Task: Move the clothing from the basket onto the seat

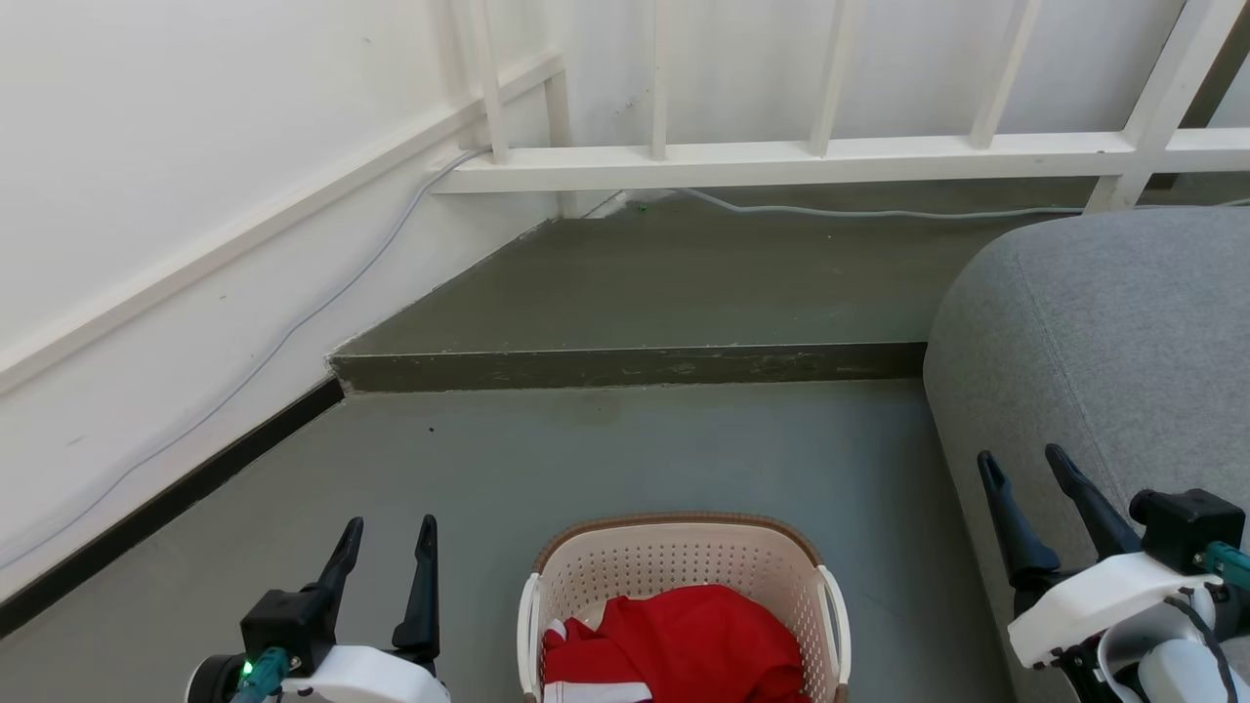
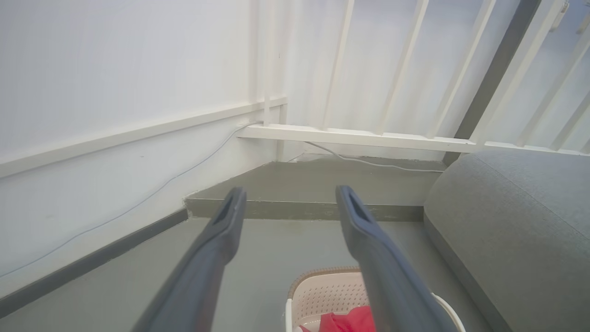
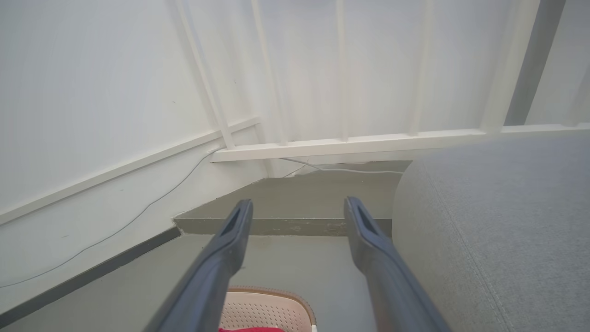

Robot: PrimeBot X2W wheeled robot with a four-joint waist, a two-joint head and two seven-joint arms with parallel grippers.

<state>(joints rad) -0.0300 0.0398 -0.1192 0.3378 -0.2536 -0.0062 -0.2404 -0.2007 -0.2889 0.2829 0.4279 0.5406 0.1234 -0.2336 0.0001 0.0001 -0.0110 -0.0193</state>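
Jaws, left gripper point(image 1: 391, 527): spread wide, the two dark fingers well apart, nothing between them.
Jaws, right gripper point(image 1: 1021, 457): likewise wide apart and empty.
Clothing point(image 1: 684, 640): a bunched red heap with white stripe trim, lying in the basket point(image 1: 674, 522); none of it lies on the seat point(image 1: 1104, 332).
Bearing from jaws: the heap lies between the two grippers, inward of each, lower than the fingertips and back toward the robot. In each wrist view it shows at the bottom edge, beneath the fingers.
Long axis: none legible; the heap is crumpled and cut off by the head view's lower edge.
Nearer arm: the left appears slightly closer to the basket. The right shows against the seat's near edge, and the seat lies to the right of the basket.
Arm pose: both grippers are held above the floor, fingers aimed forward toward the railing point(image 1: 781, 151) rather than down into the basket.
Coming move (judged): a gripper must swing inward and tip downward before closing on fabric.
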